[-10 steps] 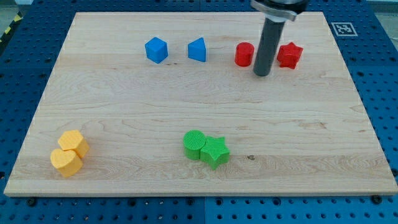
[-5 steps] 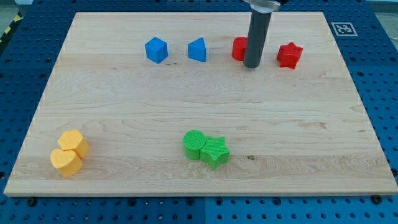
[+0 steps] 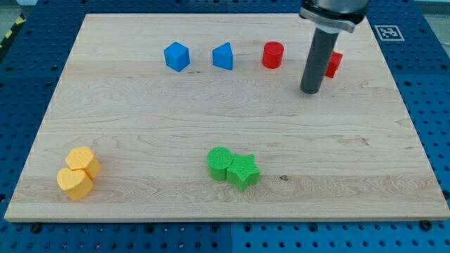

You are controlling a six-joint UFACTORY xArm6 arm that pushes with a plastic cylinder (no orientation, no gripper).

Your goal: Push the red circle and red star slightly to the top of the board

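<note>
The red circle [image 3: 273, 55] stands near the view's top, right of centre. The red star [image 3: 335, 63] is to its right, partly hidden behind my rod. My tip [image 3: 311, 91] rests on the board just below and left of the red star, and to the lower right of the red circle, touching neither as far as I can see.
A blue cube [image 3: 176, 56] and a blue wedge-shaped block [image 3: 223, 56] sit left of the red circle. A green circle [image 3: 220, 162] and green star [image 3: 243, 171] touch at bottom centre. Two yellow blocks [image 3: 79, 173] lie at bottom left. A tag [image 3: 388, 32] marks the top right corner.
My tip went left and up against the red circle, nudging it slightly toward the top, then swung right and down to below the red star.
</note>
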